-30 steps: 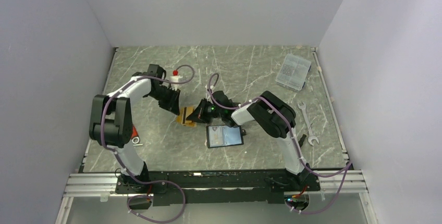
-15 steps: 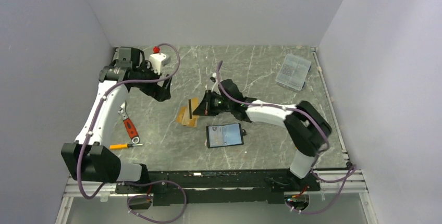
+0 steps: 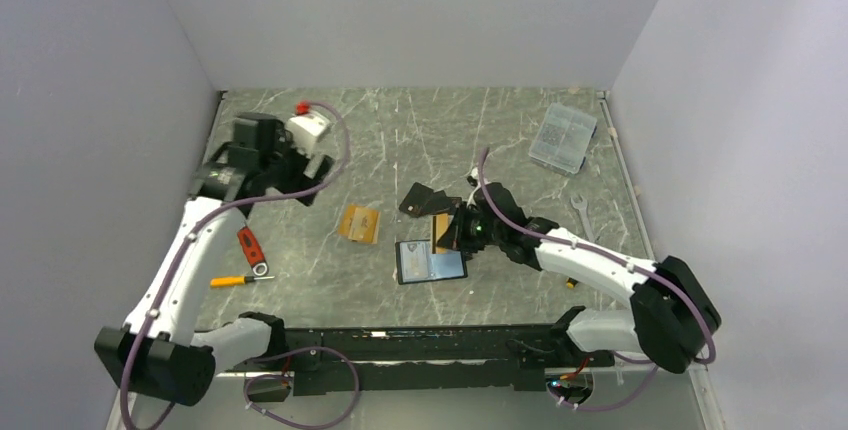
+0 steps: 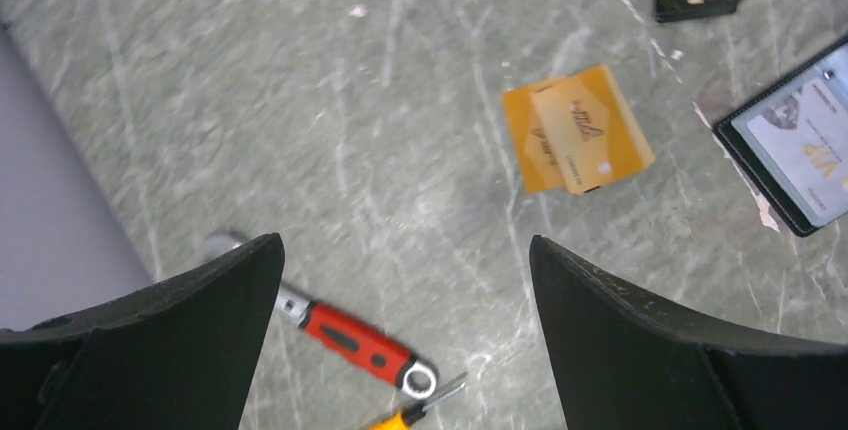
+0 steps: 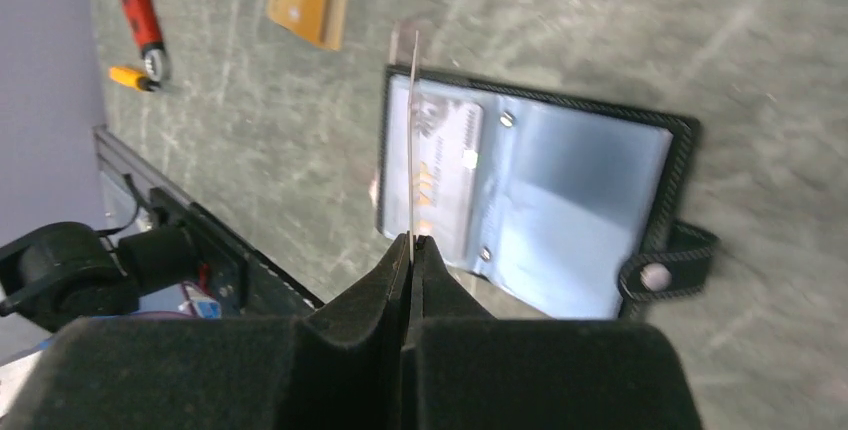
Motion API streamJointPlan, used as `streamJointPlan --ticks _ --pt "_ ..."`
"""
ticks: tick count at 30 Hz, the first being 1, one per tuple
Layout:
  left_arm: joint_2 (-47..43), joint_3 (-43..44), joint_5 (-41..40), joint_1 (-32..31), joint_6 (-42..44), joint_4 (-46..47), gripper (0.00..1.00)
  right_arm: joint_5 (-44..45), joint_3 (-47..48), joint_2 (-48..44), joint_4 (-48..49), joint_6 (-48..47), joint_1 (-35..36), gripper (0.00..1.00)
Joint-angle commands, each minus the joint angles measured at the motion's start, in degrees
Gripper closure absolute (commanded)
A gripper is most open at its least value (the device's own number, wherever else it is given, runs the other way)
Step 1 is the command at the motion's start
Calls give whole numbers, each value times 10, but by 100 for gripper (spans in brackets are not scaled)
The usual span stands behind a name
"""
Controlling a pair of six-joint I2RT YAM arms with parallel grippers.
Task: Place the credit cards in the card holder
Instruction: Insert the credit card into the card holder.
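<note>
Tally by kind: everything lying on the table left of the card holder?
orange cards: 2 (overlapping)
wrench: 1 (red handle)
screwdriver: 1 (yellow handle)
total: 4

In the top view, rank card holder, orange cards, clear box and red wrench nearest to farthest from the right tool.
1. card holder, just on the near side of the right tool.
2. orange cards, to its left.
3. clear box, back right.
4. red wrench, far left.
</note>
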Motion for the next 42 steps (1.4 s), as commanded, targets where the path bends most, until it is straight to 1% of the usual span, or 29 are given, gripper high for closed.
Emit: streamJointPlan --ticks 1,2,5,6,7,11,12,15,18,21,24,26,31,32,36,38,42 --pt "-14 -65 -70 -123 -2 72 1 61 -15 -51 -83 -17 1 100" --pt "-16 -65 -71 -147 -6 74 1 80 -18 -59 -102 -17 1 100" --pt "48 -39 -30 -174 -37 27 1 116 -39 -86 -134 -7 1 100" --pt "70 -38 -30 -187 -45 21 1 122 -46 -94 -142 -4 0 100" --pt "83 -41 -29 -199 -57 24 1 141 -50 -100 -150 -2 1 100" --pt "125 -70 9 -240 -108 74 1 170 -62 -108 -170 -4 -3 100" --pt "136 -75 14 -246 -118 82 1 169 -67 -106 -165 -5 -7 100" --pt "168 -90 75 -259 -146 108 1 162 -72 -99 -151 -8 -17 100" --pt "201 -116 110 -281 -173 136 0 147 -74 -90 -125 -8 -19 100" --pt "236 -136 114 -307 -183 164 1 131 -80 -78 -100 -6 -19 100" --pt "250 -159 120 -319 -195 200 1 110 -88 -83 -74 3 -19 100" --pt "256 -169 114 -325 -196 223 2 111 -92 -95 -76 8 -19 100" --pt "272 -176 71 -338 -196 253 20 114 -105 -132 -95 18 -19 100" --pt "274 -176 64 -339 -196 258 21 112 -108 -137 -96 20 -18 100" --pt "294 -159 12 -356 -188 262 21 99 -125 -137 -87 35 -18 100" --pt "307 -144 1 -359 -185 258 20 88 -141 -132 -67 48 -15 100" --pt "329 -128 -35 -370 -172 260 20 88 -165 -122 -41 78 9 100"
